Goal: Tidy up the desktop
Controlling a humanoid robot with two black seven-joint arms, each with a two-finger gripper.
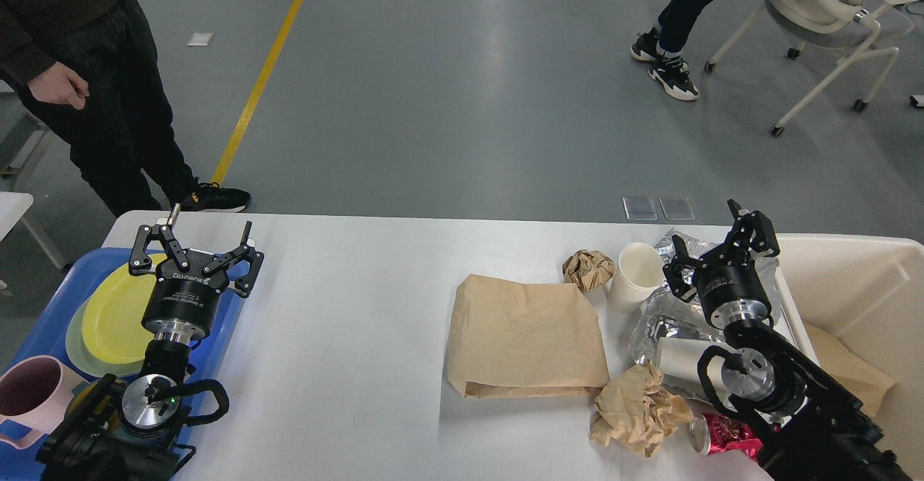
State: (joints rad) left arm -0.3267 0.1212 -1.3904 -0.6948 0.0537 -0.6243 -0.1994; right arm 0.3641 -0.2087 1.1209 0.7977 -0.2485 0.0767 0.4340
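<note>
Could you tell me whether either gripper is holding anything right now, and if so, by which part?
Nothing is held. The left gripper is open above the blue tray; the right gripper is open too, with nothing between its fingers.

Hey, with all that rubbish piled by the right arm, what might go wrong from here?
1. The open right gripper hovers beside the upright white paper cup; a sideways reach may tip it.
2. The red crushed can lies near the white desktop front edge by the right arm; a swing could knock it off.
3. The crinkled silver foil bag could slip from a grasp.
</note>
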